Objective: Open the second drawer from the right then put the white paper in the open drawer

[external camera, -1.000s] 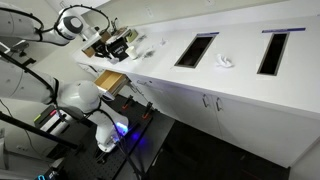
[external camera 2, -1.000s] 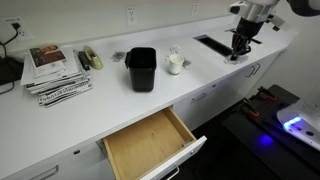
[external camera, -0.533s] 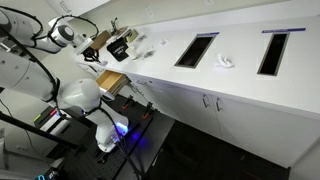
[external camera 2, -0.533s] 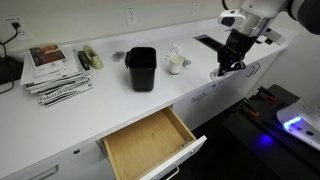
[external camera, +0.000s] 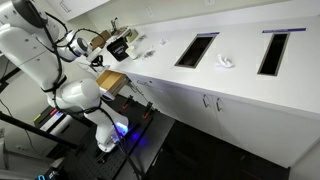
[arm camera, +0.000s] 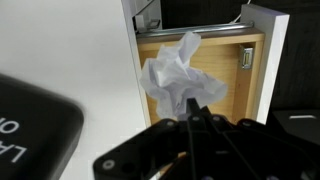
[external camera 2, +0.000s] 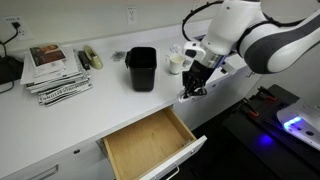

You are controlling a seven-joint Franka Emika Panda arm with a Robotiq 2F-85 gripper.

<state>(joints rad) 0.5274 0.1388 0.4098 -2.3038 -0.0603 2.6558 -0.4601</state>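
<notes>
Pinching white paper (arm camera: 176, 75), pincer (arm camera: 192, 112) tips pressed together; open drawer (arm camera: 248, 95) shows behind paper.

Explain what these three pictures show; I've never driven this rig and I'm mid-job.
The big white machine is a robot arm ending in a two-fingered gripper. Two pictures come from cameras standing outside the robot, looking at a long white counter from different places. The third comes from a camera on the wrist, looking past the gripper's fingers. Both exterior views show the open drawer with its tan wood inside. On the counter stand a black bin and a stack of magazines. In the wrist view the gripper is shut on the crumpled white paper, with the drawer visible beyond it.
</notes>
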